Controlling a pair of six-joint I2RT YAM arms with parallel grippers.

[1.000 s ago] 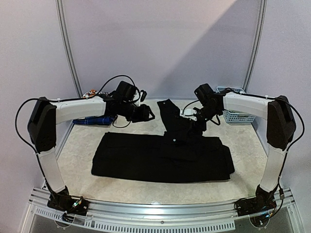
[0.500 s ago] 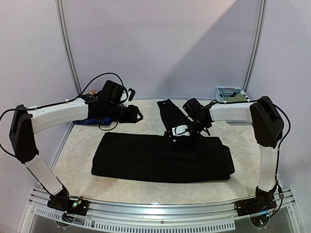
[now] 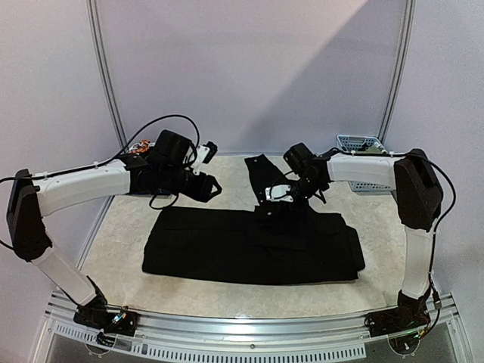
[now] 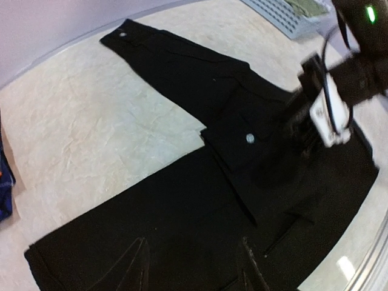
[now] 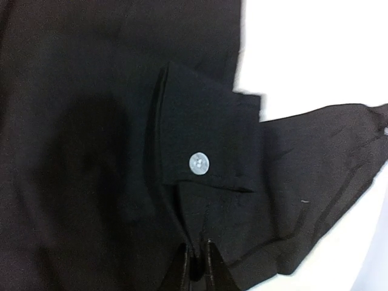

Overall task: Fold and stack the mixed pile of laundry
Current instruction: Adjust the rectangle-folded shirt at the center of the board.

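The long-sleeved black shirt lies folded across the middle of the table, with one sleeve (image 3: 262,172) running toward the back. My right gripper (image 3: 272,209) is down on it at the fold. In the right wrist view it (image 5: 197,257) is shut on a pinched ridge of black cloth just below a sleeve cuff with a pale button (image 5: 198,162). My left gripper (image 3: 215,184) hovers over the shirt's back left edge. Seen from the left wrist, it (image 4: 194,257) stands open above the cloth (image 4: 182,212), holding nothing. Other garments are mostly hidden.
A light-blue lattice basket (image 3: 360,141) stands at the back right behind the right arm, also seen as a basket (image 4: 279,9) in the left wrist view. A blue piece (image 4: 3,191) shows at the left edge. An orange-and-white scrap (image 3: 138,146) peeks from behind the left arm.
My right gripper dropped onto the shirt near the sleeve cuff and closed on the cloth. The left arm swung slightly leftward and rose a little, jaws unchanged.
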